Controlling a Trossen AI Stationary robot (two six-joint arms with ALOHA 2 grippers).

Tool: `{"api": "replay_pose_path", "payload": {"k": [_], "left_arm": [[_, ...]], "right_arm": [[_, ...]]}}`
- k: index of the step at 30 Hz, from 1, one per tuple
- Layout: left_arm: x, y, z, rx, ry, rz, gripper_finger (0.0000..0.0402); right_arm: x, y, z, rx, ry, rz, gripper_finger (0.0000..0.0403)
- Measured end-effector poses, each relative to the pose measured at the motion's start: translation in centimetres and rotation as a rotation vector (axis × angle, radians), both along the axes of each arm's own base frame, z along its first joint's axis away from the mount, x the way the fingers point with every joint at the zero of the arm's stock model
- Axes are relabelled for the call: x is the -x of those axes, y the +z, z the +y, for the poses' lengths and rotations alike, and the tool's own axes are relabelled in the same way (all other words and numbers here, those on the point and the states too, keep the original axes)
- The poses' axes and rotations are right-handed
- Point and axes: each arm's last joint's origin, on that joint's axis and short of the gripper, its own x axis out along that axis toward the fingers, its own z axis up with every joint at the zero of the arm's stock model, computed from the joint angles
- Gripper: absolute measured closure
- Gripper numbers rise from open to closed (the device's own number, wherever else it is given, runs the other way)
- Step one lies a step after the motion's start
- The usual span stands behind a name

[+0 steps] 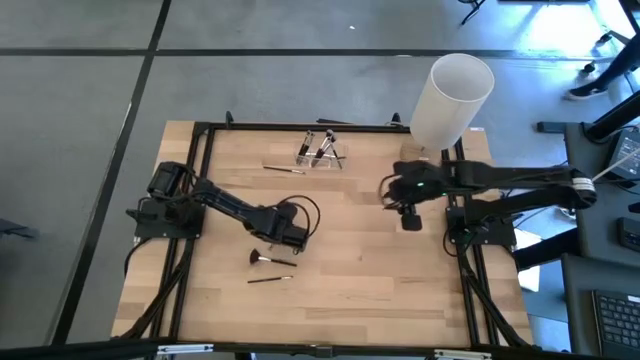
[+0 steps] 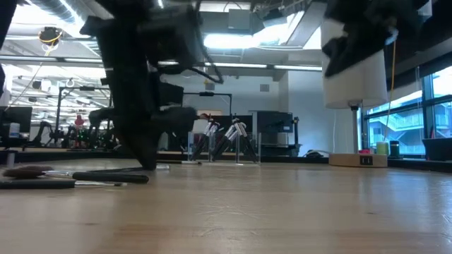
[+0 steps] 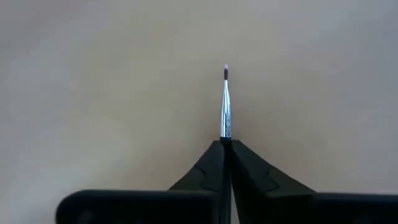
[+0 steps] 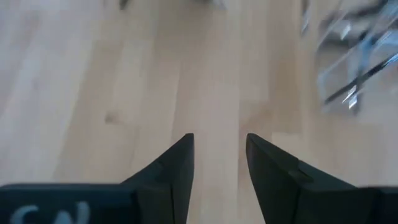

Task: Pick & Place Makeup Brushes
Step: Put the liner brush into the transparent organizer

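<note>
Wooden table (image 1: 380, 280) carries a clear holder (image 1: 320, 150) at its far edge, up and right of the left gripper (image 3: 225, 144), which clenches a thin brush (image 3: 226, 106) pointing straight ahead; the right gripper (image 4: 219, 155) moves, fingers parted.

Pale wood table (image 1: 380, 290), black tool (image 3: 225, 163), silvery-ferruled brush (image 3: 226, 112)

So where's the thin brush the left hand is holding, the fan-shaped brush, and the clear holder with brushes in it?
Thin brush (image 3: 226, 109): left wrist view, on its silvery ferrule.
Fan-shaped brush (image 1: 256, 257): high view, on the dark fan of bristles.
Clear holder (image 1: 320, 150): high view, on its middle, among the standing brushes.
</note>
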Motion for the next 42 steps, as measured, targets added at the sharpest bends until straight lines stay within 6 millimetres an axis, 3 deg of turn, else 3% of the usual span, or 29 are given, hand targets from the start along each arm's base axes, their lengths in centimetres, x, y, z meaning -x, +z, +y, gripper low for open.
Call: {"api": "replay_pose_path", "payload": {"k": [6,10,15,19,22,26,32,36,42], "left_arm": [[-1.0,1.3,2.0,-0.142,0.010,-0.113,0.0381],[-3.3,2.4,3.9,-0.191,-0.057,-0.259,0.0381],[-6.7,5.6,6.3,-0.279,-0.191,-0.511,0.0383],[-8.5,9.3,8.5,-0.486,-0.247,-0.715,0.0381],[-8.7,11.1,10.1,-0.675,-0.245,-0.749,0.0381],[-8.6,10.8,12.4,-0.783,-0.143,-0.690,0.0381],[-9.3,8.1,15.5,-0.755,-0.070,-0.749,0.0381],[-9.9,7.3,16.8,-0.786,-0.068,-0.886,0.0381],[-10.2,5.8,17.6,-0.858,-0.124,-0.850,0.0380]], "right_arm": [[2.9,2.6,0.3,0.004,-0.018,-0.269,0.0258],[4.6,3.5,0.4,-0.002,-0.028,-0.365,0.0258],[6.2,4.1,0.5,0.004,-0.075,-0.421,0.0258],[7.2,4.2,0.3,0.046,-0.151,-0.415,0.0258],[7.8,4.4,0.1,0.078,-0.241,-0.437,0.0258],[8.6,4.6,0.0,0.097,-0.312,-0.464,0.0258],[9.5,4.9,0.0,0.097,-0.334,-0.504,0.0258],[9.8,5.0,0.1,0.094,-0.336,-0.515,0.0258],[9.8,4.8,0.1,0.085,-0.342,-0.496,0.0258]]}}
